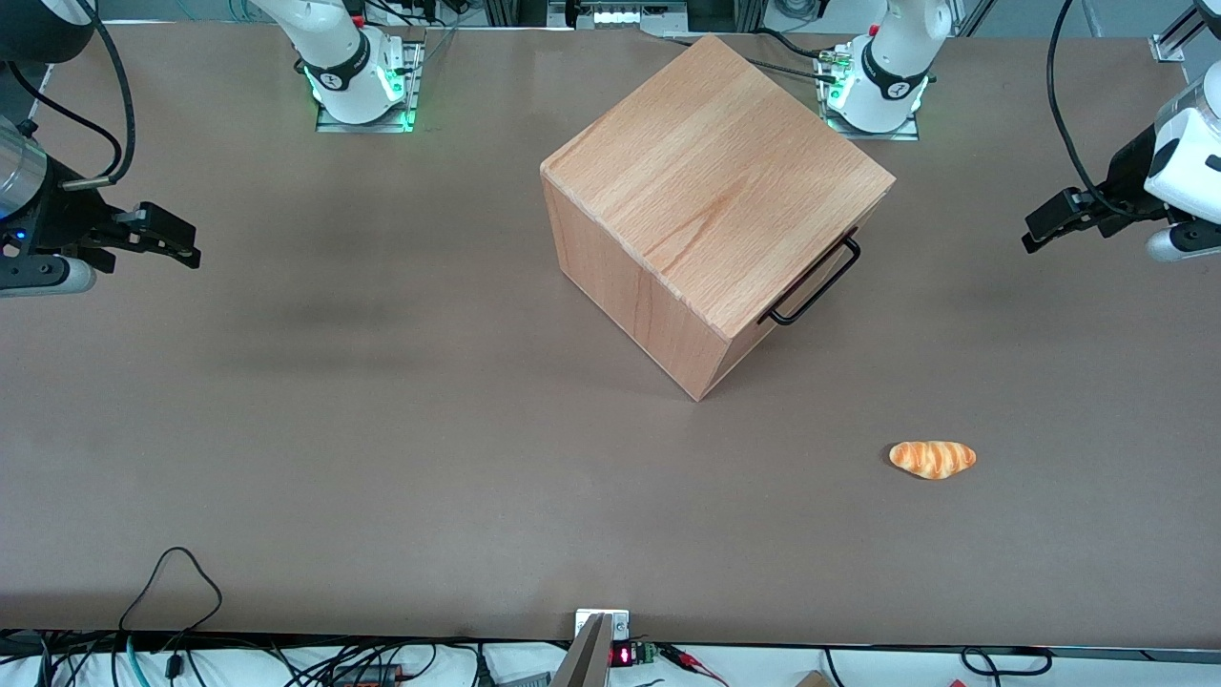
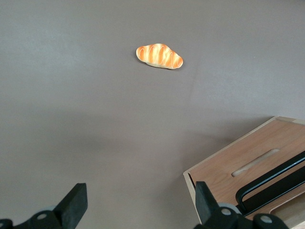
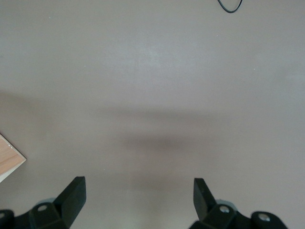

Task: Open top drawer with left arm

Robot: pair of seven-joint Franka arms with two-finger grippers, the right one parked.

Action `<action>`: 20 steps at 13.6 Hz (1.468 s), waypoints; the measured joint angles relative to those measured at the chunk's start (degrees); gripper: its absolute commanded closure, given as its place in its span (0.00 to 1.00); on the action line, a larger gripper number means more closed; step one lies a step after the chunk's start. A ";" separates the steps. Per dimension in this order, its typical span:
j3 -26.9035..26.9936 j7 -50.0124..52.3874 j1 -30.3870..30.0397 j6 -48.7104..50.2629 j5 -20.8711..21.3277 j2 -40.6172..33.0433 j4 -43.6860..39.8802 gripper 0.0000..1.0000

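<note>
The wooden cabinet stands mid-table, turned at an angle. Its top drawer is pushed in; in the front view only its thin black wire handle shows, just under the cabinet's top edge, facing the working arm's end of the table. The left wrist view shows the drawer's wooden front and the handle. The left arm's gripper hovers above the table, well apart from the handle, toward the working arm's end. Its fingers are open in the wrist view, with only bare table between them.
A small orange bread roll lies on the brown table, nearer to the front camera than the cabinet and the gripper. Cables run along the table's near edge and around the arm bases.
</note>
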State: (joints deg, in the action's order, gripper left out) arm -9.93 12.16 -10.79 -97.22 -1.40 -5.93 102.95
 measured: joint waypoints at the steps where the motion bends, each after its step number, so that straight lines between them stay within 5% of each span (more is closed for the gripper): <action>1: -0.01 -0.05 0.00 0.08 0.00 0.01 -0.09 0.00; 20: -3.12 -3.10 0.45 0.47 -0.50 3.18 -2.16 0.00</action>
State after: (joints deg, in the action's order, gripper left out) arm -13.05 9.07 -10.34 -96.76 -1.90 -2.74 100.79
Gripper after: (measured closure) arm 0.000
